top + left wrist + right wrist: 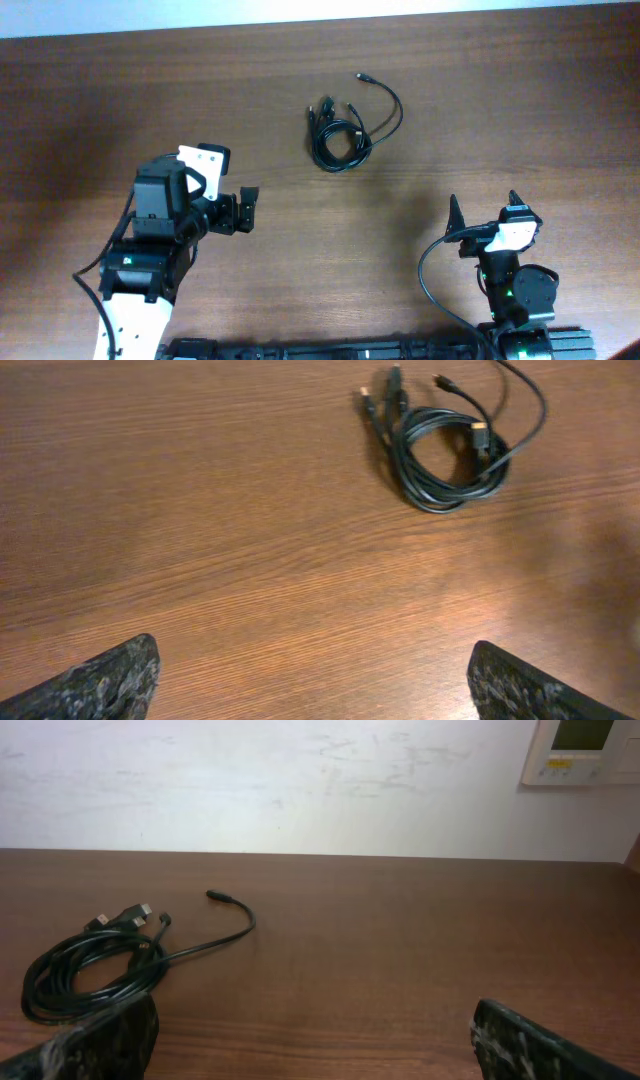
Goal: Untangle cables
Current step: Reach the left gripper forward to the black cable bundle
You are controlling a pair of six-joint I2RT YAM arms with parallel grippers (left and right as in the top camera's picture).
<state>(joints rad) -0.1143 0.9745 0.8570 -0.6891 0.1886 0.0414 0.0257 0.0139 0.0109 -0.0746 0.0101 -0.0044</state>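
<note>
The cables (342, 128) lie as one tangled black coil with small plug ends on the wooden table, at the middle back. One loose end curves off to the right of the coil. The coil shows at the upper right in the left wrist view (445, 448) and at the left in the right wrist view (90, 972). My left gripper (238, 211) is open and empty, to the front left of the coil and well apart from it. My right gripper (487, 213) is open and empty, to the front right of the coil and apart from it.
A white wall stands behind the table's far edge (320, 853). A white wall panel (583, 752) hangs at the upper right in the right wrist view.
</note>
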